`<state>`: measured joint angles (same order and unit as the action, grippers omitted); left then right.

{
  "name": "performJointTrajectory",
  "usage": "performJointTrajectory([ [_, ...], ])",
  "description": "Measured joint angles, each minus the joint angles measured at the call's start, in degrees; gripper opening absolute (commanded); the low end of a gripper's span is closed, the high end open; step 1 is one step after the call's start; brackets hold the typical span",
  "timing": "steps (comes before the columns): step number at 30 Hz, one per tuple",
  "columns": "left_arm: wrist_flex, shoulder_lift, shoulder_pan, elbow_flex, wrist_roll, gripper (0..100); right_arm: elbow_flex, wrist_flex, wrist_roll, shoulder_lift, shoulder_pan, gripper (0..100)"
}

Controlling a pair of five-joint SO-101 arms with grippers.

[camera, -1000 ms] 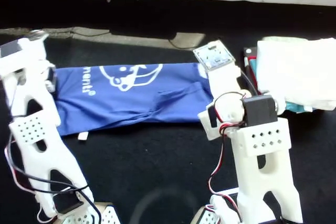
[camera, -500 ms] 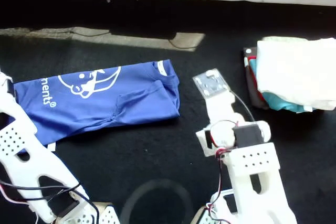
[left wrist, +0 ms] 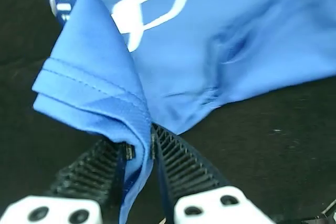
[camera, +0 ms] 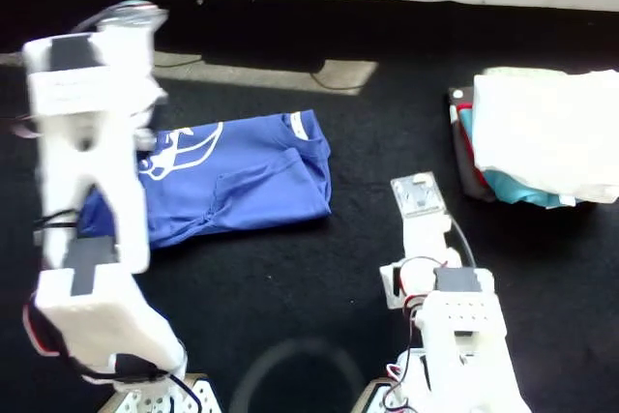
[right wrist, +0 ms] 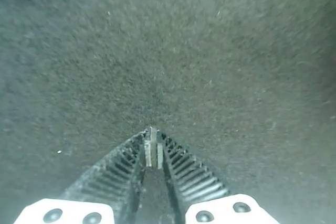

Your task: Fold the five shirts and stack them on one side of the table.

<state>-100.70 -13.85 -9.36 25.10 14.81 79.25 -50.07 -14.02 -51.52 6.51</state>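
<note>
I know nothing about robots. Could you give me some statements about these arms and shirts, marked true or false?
1. The left gripper has its fingers shut on an edge of the blue shirt. True.
2. The right gripper holds a shirt. False: it is shut on nothing, above the bare black table.
3. A pile of folded shirts, white on top, lies on the right arm's side. True.
4. The blue shirt lies on that pile. False: it lies apart from it, on the table.
</note>
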Motion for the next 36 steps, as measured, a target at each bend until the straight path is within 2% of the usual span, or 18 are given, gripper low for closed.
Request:
performJointTrajectory([
  [6,0.00,-3.08,13.71,5.10,-6.51,1,7.30,8.35,0.09,-1.32,-0.18,0.6],
  [15,0.00,-23.82,23.03,26.90,-12.13,1,9.14,9.58,0.09,-1.49,-0.26,0.6],
  [22,-0.09,-35.78,26.73,41.85,-13.54,1,9.14,9.76,0.09,-1.49,-0.26,0.6],
  [30,-0.26,-44.31,26.81,55.12,-13.54,1,9.14,9.76,0.09,-1.49,-0.26,0.6],
  [36,3.52,-48.35,26.81,60.48,-16.26,1,9.14,9.76,0.09,-1.49,-0.26,0.6],
])
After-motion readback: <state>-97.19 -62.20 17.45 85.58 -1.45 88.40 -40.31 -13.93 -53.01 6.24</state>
